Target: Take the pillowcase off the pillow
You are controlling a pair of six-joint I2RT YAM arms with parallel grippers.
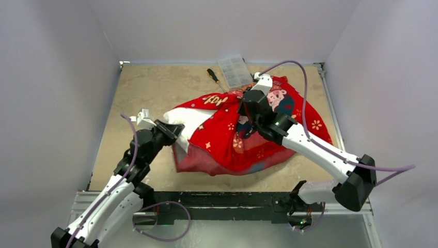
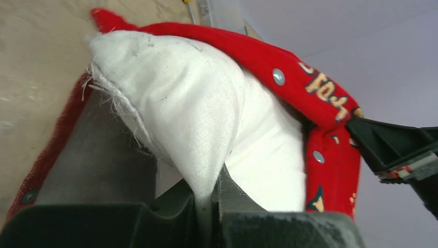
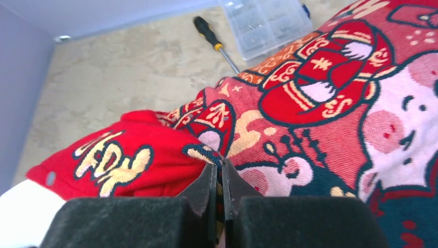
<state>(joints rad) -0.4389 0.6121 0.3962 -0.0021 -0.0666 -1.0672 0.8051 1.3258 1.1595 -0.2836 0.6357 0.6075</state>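
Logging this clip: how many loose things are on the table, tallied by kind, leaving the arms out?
pillowcase: 1
pillow: 1
screwdriver: 1
clear compartment box: 1
Total: 4

One high rear view over the table (image 1: 155,88); two wrist close-ups, shared ground seemingly the pillowcase (image 1: 222,142).
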